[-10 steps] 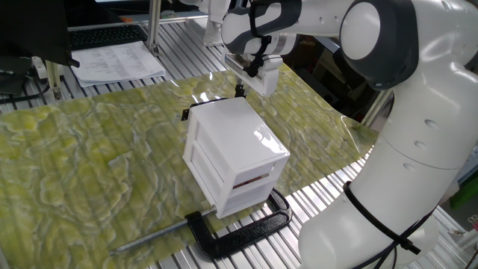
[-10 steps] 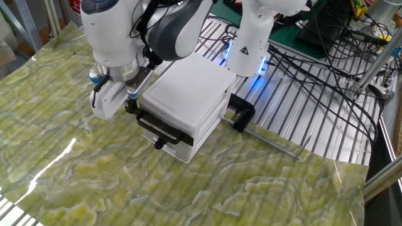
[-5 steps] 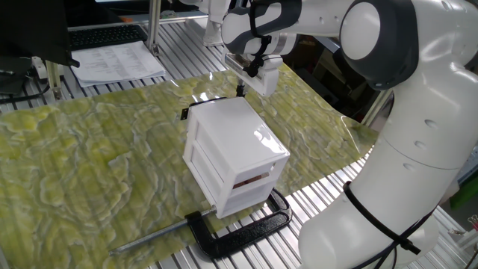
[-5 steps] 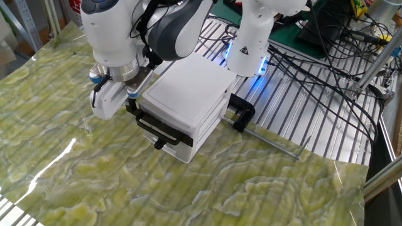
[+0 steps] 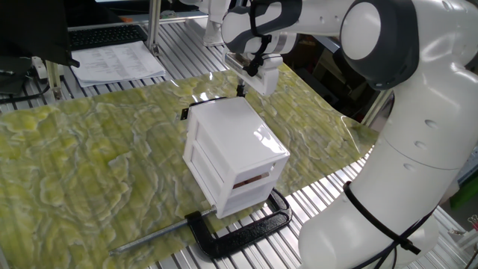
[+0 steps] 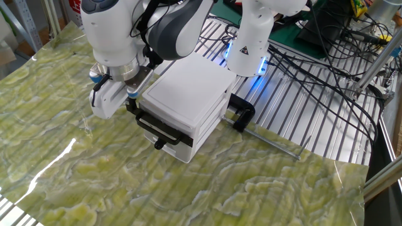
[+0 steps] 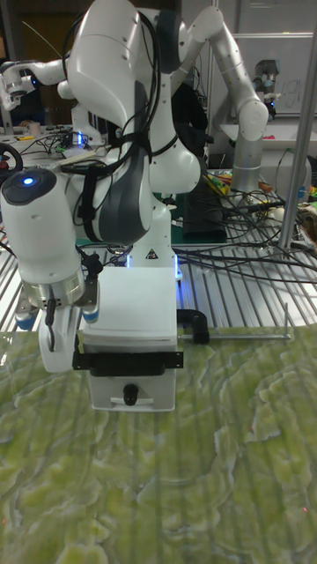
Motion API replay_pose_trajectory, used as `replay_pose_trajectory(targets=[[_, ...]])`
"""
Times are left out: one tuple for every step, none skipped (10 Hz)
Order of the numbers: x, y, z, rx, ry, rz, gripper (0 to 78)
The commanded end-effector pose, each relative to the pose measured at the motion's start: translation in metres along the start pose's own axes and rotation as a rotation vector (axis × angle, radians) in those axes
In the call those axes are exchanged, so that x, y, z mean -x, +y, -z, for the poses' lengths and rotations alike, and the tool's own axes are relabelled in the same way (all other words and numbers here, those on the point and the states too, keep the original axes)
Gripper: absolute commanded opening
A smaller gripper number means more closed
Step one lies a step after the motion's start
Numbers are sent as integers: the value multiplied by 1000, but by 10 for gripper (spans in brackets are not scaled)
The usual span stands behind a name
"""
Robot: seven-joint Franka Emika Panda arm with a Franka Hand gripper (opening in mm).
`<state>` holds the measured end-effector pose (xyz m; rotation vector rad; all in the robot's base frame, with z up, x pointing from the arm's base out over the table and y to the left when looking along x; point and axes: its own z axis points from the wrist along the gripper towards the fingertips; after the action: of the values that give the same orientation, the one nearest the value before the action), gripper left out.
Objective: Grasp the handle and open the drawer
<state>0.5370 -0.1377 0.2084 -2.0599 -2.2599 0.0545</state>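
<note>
Surface: green-yellow marbled mat [image 6: 94,182] spread over a slatted aluminium table [image 6: 314,119], cables and a second robot base behind it.
Change: basically nothing vs. the shots from a second and half a second ago. The arm, the box and the clamp all sit in the same spots, as far as I can see.
Box: glossy white box [image 6: 188,94] sits on the mat's edge, back end pinned by a big black C-clamp [image 5: 239,228] whose screw bar lies out across the slats.
Drawer: the dark band across the box front in the tall view is a black bar handle, and the top drawer doesn't look pulled out. Can't see inside it from any camera, so no idea about contents.
Lower drawer: white front with a tiny black knob, sitting closed under the dark band. In the other fixed view the knob [image 6: 158,145] sticks out toward the mat.
Gripper: gripper [image 6: 129,100] is right at the box's upper front corner, beside the dark band and above the knob, not on the knob. The white wrist housing blocks the fingers, so I honestly can't tell whether they're pinched on anything, only that they're shut.
Back side: from one fixed view you get the rear of the box, with a reddish-brown strip showing through a slot in its upper half.
</note>
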Motion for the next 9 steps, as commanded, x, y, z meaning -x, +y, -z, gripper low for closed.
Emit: replay_pose_trajectory(targets=[[2,4,4,5,0,2,18],[4,6,5,5,3,5,18],[5,7,5,5,5,8,18],[5,8,5,5,6,8,18],[5,11,4,6,6,9,18],[5,14,3,7,5,10,18],[5,15,3,7,5,12,18],[4,19,3,7,6,10,18],[3,22,5,7,7,8,18]])
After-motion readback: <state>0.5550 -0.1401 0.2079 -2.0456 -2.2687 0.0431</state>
